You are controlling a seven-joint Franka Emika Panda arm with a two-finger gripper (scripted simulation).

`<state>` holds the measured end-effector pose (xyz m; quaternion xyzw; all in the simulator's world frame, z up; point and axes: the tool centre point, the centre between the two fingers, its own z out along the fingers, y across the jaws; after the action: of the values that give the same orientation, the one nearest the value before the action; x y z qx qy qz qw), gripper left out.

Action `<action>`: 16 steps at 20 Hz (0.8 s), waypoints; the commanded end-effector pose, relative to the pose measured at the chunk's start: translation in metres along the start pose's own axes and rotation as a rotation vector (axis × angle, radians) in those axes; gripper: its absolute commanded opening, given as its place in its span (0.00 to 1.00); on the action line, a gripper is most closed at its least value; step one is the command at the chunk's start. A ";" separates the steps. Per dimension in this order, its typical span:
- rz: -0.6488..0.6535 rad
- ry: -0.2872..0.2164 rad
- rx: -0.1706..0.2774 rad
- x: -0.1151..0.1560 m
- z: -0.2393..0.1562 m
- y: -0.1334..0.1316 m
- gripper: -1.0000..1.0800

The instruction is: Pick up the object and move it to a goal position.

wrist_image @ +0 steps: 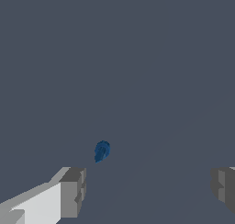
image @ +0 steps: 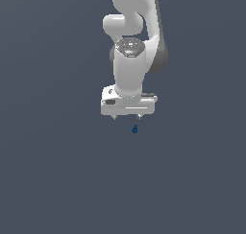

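**Gripper above object, jaws wide, no contact yet**

Main risk as I read it: misalignment. In the wrist view the object (wrist_image: pixel 102 151) does not sit midway between the two fingers; it lies much nearer one finger (wrist_image: pixel 73 192) than the other (wrist_image: pixel 223 186). If I descend straight from here, that nearer fingertip could land on the piece or nudge it aside instead of straddling it. The piece is tiny next to the hand, so a small knock could send it skidding or spinning out of the closing line.

Second risk: the shape. It looks elongated with a thicker end, though the renders are too coarse for me to read its orientation with confidence. Closing across the wrong axis could pinch only an edge, and it may squirt out on lift.

Third: I see no goal marker in either view, so I cannot judge the transport path yet.

Hand state: the gripper (image: pixel 127 117) is spread wide, fingers well apart, holding nothing and touching nothing. In the exterior view only the short fingertips show beneath the white hand body.

Object location: on the plain dark floor (image: pixel 57 180), just below the fingertips in the exterior view and slightly toward the exterior view's right of the hand's centre. Apart from both fingers.
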<state>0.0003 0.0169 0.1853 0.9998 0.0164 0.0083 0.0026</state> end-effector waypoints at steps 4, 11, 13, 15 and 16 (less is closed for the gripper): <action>-0.003 -0.008 -0.005 -0.002 0.002 0.005 0.96; -0.015 -0.041 -0.025 -0.011 0.011 0.023 0.96; -0.014 -0.039 -0.024 -0.010 0.010 0.021 0.96; -0.016 -0.039 -0.024 -0.010 0.010 0.021 0.96; -0.019 -0.039 -0.024 -0.010 0.011 0.021 0.96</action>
<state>-0.0090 -0.0050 0.1749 0.9995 0.0243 -0.0109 0.0149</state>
